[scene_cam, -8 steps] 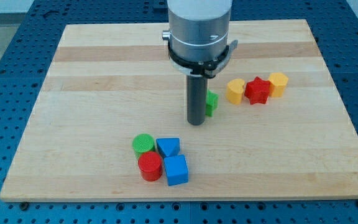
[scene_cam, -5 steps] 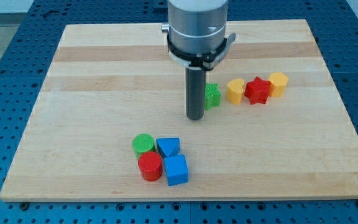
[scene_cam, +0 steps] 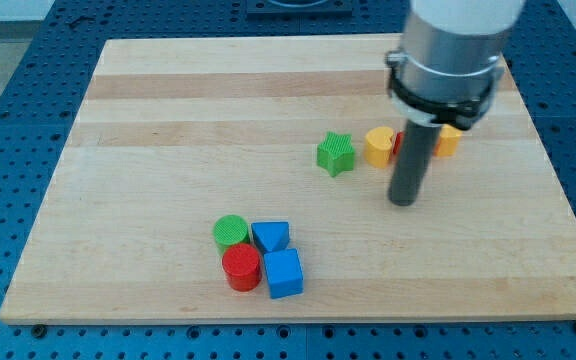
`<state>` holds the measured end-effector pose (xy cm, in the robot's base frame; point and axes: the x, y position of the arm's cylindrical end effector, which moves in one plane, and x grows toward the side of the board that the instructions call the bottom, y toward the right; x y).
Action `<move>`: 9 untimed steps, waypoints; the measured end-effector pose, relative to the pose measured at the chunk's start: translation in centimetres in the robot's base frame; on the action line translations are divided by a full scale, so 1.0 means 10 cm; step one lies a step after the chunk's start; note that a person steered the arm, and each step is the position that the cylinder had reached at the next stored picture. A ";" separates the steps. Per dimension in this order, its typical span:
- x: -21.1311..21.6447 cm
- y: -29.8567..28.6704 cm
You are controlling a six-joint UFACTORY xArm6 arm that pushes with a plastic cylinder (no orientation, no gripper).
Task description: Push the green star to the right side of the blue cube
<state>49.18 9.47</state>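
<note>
Landmark: blue cube [scene_cam: 284, 273], near the view's bottom edge of the wooden board [scene_cam: 148, 150]. Touching its left side, a red cylinder [scene_cam: 241, 267]. Just above the cube, touching it, a blue triangular block [scene_cam: 271, 237]. Left of that block and up-left of the cube, a green cylinder [scene_cam: 231, 232], touching the red cylinder.

My tip [scene_cam: 403, 202] sits on the board well up and to the right of the blue cube, touching no block. No jaws on this rig, just a plain rod, so nothing is held.

Green star [scene_cam: 336, 154]: well above the blue cube, slightly to its right, standing free in the board's middle; up-left of my tip, clear gap between them.

Farther from the cube, a row to the star's right: yellow block [scene_cam: 378, 146], shape unclear, just beside the star; then a red block [scene_cam: 400, 145], mostly hidden behind the rod; then another yellow block [scene_cam: 449, 141], partly hidden too. Blue perforated table [scene_cam: 8, 60] surrounds the board.
</note>
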 end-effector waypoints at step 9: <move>-0.33 -0.17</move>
<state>45.84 7.76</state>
